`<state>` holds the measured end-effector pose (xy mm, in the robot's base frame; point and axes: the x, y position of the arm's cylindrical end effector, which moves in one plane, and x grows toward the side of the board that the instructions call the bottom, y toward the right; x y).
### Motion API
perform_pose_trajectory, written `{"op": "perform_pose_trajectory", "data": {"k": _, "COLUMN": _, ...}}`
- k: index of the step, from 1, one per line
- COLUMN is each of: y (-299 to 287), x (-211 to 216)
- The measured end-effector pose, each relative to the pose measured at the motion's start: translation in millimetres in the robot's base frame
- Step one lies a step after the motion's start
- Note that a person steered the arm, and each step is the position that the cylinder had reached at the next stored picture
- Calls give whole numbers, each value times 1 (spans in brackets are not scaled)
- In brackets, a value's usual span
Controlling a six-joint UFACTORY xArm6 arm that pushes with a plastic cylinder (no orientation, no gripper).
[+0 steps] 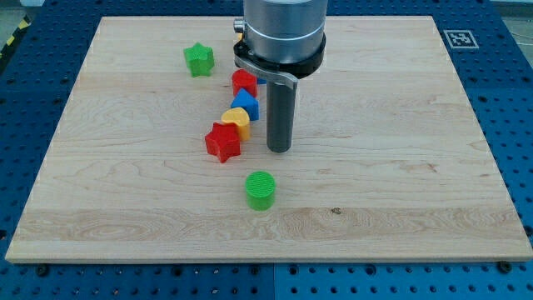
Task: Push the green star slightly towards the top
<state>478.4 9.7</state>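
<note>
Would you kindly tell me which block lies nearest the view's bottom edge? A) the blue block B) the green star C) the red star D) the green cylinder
D: the green cylinder sits lower in the view than the red star, the blue block and the green star.

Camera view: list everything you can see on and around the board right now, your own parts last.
green star: one, green, upper left of the board, apart from the others
red block: one, red, top of the central chain, partly hidden by the arm; shape unclear
blue block: one, blue, just below the red block
yellow block: one, yellow, below the blue block
red star: one, red, bottom of the chain
green cylinder: one, green, alone below the chain
board: one, light wood, on a blue perforated table
marker tag: one, black and white, top right corner
my tip: one, dark rod end, right of the red star, far from the green star
</note>
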Motion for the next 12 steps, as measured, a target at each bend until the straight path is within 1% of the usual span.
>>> {"op": "perform_pose_trajectory", "data": {"k": 1, "y": -13, "x": 1}}
{"op": "perform_pose_trajectory", "data": {"k": 2, "y": -33, "x": 20}}
{"op": "perform_pose_trajectory", "data": {"k": 5, "y": -80, "x": 55}}
{"op": "perform_pose_trajectory", "data": {"k": 7, "y": -117, "x": 53}}
{"op": "perform_pose_trajectory", "data": {"k": 8, "y": -124, "x": 40}}
{"op": "perform_pose_trajectory", "data": {"k": 12, "y": -124, "x": -79}}
